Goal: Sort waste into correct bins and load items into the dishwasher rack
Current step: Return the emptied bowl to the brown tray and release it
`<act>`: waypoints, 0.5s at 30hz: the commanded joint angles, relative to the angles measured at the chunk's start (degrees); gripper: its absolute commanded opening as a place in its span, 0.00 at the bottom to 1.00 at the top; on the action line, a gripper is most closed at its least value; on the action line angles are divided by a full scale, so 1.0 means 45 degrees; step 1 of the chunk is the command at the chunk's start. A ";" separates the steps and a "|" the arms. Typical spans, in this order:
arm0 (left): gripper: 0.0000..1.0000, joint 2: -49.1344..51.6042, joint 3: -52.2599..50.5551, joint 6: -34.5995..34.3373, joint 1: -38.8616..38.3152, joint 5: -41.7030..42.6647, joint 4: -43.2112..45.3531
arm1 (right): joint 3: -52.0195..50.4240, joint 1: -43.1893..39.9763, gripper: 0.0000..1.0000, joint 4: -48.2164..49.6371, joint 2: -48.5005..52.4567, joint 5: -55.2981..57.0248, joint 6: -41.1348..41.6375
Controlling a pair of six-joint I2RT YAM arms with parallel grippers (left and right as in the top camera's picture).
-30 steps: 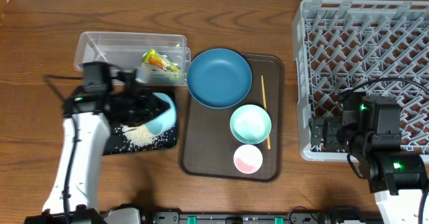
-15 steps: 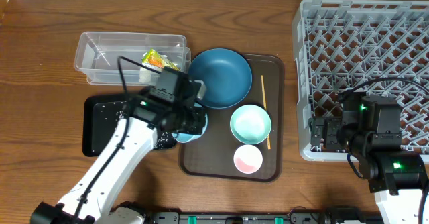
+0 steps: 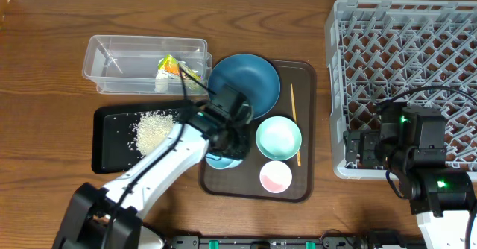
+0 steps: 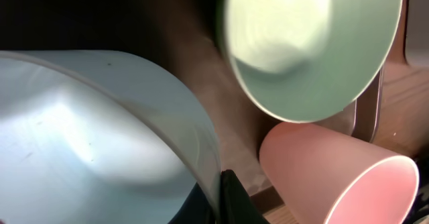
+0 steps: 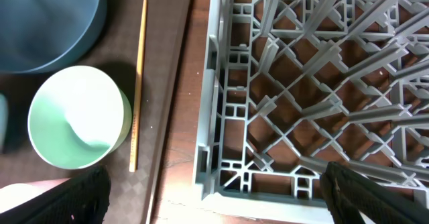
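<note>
L tool [image 4: 216,198] pinches smooth light-blue bowl [image 4: 87,137] by rim, at brown tray's [image 3: 244,183] near-left; round mint bowl [image 4: 301,43] just right. R tool [image 5: 218,198] wide.

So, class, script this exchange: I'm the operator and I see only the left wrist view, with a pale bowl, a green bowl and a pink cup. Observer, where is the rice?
Observer: The rice lies heaped on the black tray, left of the brown serving tray.
Operator: Is anything loaded in the rack?
Observer: No dish shows in the grey rack; only bare pegs.
Operator: Where is the bowl I hold?
Observer: The light-blue-rimmed bowl is over the brown serving tray's near-left corner.
</note>
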 commanded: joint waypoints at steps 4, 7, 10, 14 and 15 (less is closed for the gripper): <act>0.25 0.0272 0.0102 -0.0170 -0.0359 -0.0272 0.0204 | 0.0248 0.0141 0.99 0.0029 -0.0010 -0.0005 0.0112; 0.37 0.0155 0.0146 -0.0165 -0.0301 -0.0554 0.0253 | 0.0248 0.0141 0.99 0.0029 -0.0010 -0.0005 0.0112; 0.40 -0.0155 0.0393 -0.0170 -0.0146 -0.0544 -0.0087 | 0.0248 0.0141 0.99 0.0024 -0.0010 -0.0005 0.0112; 0.42 -0.1010 0.0913 -0.0165 -0.0117 -0.0476 -0.0573 | 0.0248 0.0141 0.99 0.0034 -0.0010 -0.0005 0.0112; 0.42 -0.1287 0.0933 -0.0170 -0.0151 -0.0364 -0.0529 | 0.0248 0.0141 0.99 0.0034 -0.0010 -0.0005 0.0112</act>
